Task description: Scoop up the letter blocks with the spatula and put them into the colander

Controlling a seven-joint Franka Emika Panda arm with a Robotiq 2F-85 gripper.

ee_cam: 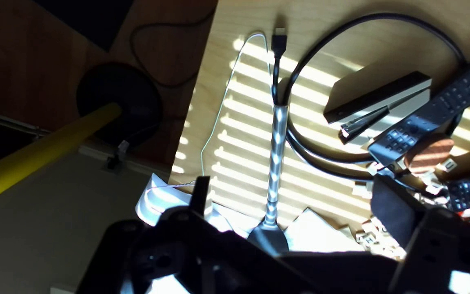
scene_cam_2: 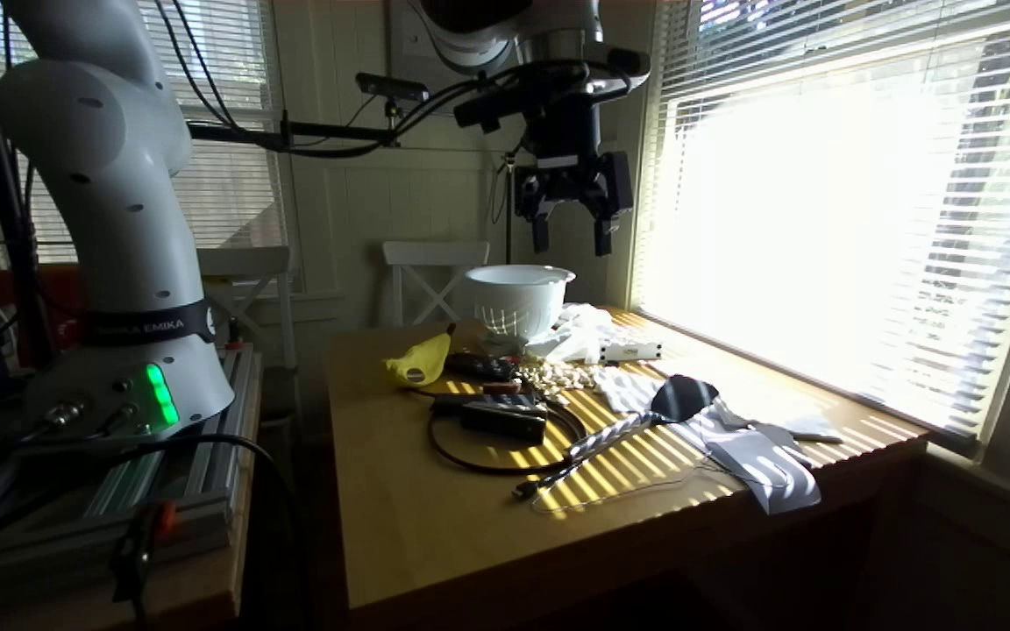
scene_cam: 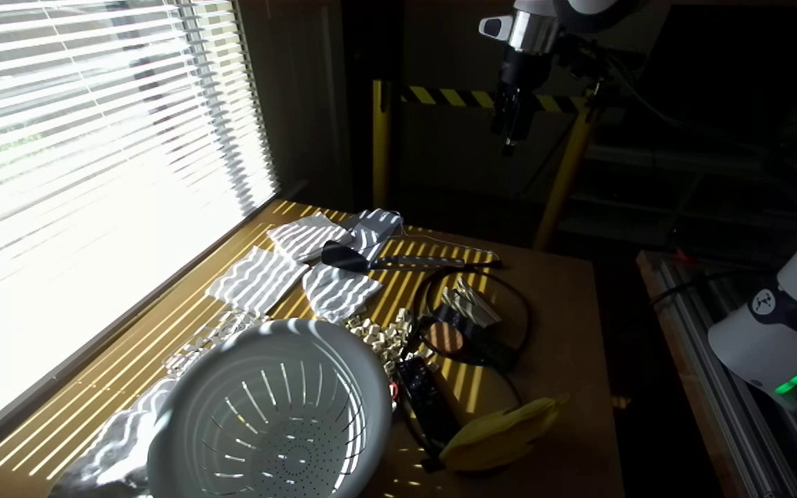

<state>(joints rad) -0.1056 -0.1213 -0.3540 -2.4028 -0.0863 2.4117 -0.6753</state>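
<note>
My claw hangs, jaws apart, apparently at the pickup step: I should next descend and grip the spatula, lying near the letter blocks beside the colander.

Wooden table is being striped by sunlight. On it are being borne: white colander, letter blocks, yellow banana-shaped item, black remote, looped cable, pale sheets. Spatula is being supported, head over sheets.

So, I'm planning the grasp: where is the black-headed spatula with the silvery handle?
In the wrist view, the spatula lies just right of centre on the wooden table, left of the looped black cable, its head among white sheets.
</note>
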